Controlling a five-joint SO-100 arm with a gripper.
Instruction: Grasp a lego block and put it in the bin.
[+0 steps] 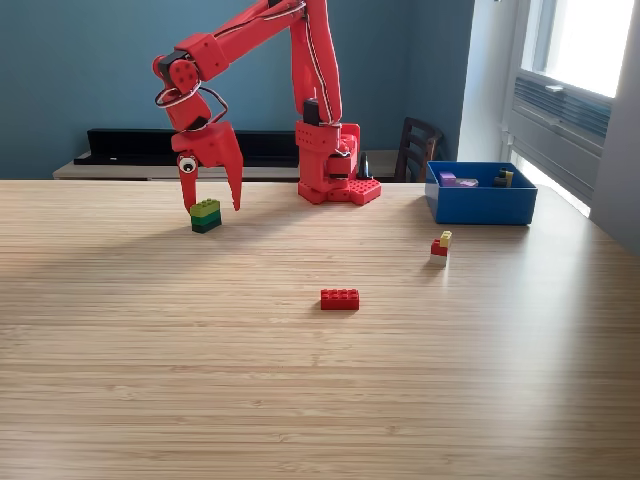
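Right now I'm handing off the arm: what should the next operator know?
Gripper: open, pointing down, straddling the green stack at the exterior view's left; nothing gripped yet.
Bin: far right of that view, already holding a few blocks, including a purple one.
Still on the table: green stack, red brick near the middle, small red-and-yellow piece in front of the bin.
Left: close on the green stack, carry it to the bin, then the other two.

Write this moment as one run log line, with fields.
tool: open, above green-yellow block | bin: holds some blocks | table: red block, red-yellow block
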